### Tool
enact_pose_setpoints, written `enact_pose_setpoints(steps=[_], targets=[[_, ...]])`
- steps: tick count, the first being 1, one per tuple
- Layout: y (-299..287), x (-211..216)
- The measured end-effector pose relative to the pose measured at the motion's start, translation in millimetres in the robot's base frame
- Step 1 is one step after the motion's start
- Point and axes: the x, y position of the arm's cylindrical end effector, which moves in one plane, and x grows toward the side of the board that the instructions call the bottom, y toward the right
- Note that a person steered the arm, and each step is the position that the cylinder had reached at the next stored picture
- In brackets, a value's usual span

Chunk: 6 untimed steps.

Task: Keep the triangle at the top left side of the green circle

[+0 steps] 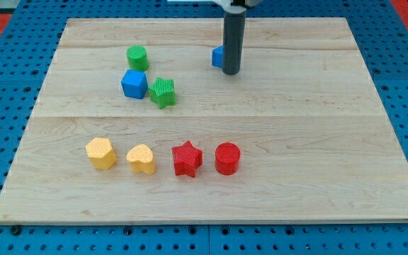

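A green circle [137, 57] sits at the board's upper left. A blue block [218, 57], partly hidden behind the rod and likely the triangle, lies to the right of the circle near the view's top centre. My tip [231, 71] rests on the board right beside that blue block, on its right and slightly lower side, touching or nearly touching it. The tip is well to the right of the green circle.
A blue cube [134, 84] and a green star [163, 92] lie just below the green circle. A row stands lower on the wooden board [317, 142]: yellow hexagon [100, 153], yellow heart [141, 159], red star [187, 158], red cylinder [227, 158].
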Motion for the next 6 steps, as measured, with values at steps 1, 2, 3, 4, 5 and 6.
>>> enact_pose_setpoints(steps=[1, 2, 3, 4, 5, 6], targets=[[-40, -27], [30, 4], [40, -55], [-58, -61], [-162, -84], [-209, -84]])
